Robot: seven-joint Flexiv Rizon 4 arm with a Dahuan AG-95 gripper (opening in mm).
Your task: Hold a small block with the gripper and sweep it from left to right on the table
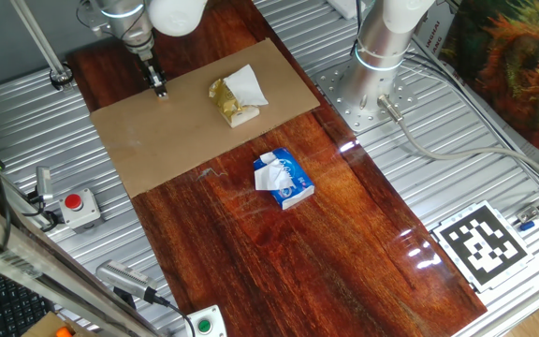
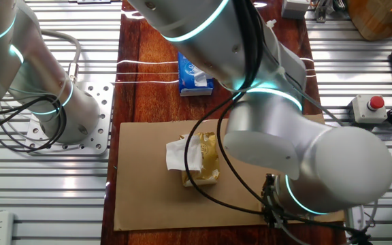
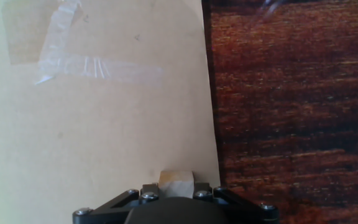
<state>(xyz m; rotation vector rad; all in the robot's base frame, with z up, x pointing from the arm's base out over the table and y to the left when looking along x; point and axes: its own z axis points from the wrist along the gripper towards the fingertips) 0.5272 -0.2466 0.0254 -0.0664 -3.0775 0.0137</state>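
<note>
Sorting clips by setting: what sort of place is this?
Most likely a robotics lab workcell: a ribbed metal surround frames the table, with a red emergency-stop button and a printed square marker tag beside it.

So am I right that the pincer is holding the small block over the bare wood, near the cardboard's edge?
Not quite. In the hand view the pincer holds the block over the cardboard, not the bare wood, though it is near the cardboard's edge. One fixed view also shows the pincer over the cardboard.
</note>
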